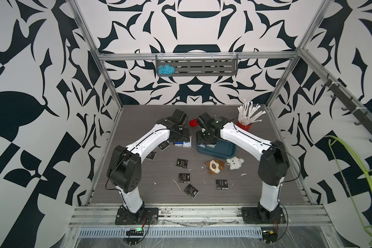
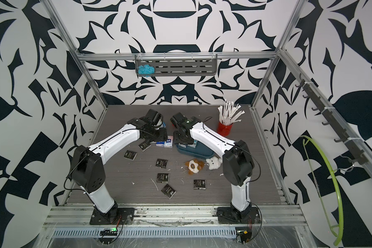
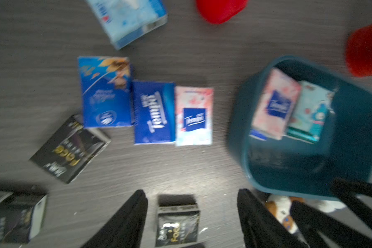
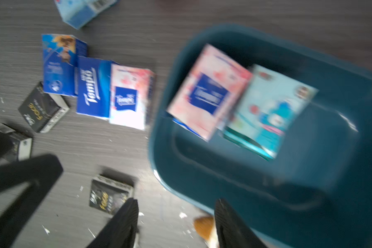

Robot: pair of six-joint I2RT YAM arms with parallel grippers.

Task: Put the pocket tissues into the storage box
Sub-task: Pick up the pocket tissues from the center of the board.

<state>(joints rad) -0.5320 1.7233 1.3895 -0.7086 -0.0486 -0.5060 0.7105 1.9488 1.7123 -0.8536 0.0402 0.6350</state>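
Note:
The storage box [image 1: 223,150] [image 2: 202,152] is a dark teal tub at mid-table, seen closer in both wrist views [image 3: 352,137] [image 4: 266,189]. Inside lie a pink pack [image 4: 208,90] and a teal pack [image 4: 271,111]. Left of the box, three pocket tissues lie in a row [image 3: 153,111] [image 4: 95,88]: two blue, one pink-white. A light blue pack [image 3: 129,19] lies beyond them. Several black packs [image 1: 184,177] lie scattered toward the front. My left gripper [image 3: 191,206] hangs open above the table over a black pack [image 3: 177,221]. My right gripper [image 4: 176,214] is open and empty at the box's near-left rim.
A red cup of white sticks [image 1: 244,125] stands at the back right. A brown-and-white plush toy [image 1: 214,167] and a white one [image 1: 235,162] lie just in front of the box. A small red object [image 1: 194,122] sits behind the grippers. White scraps litter the tabletop.

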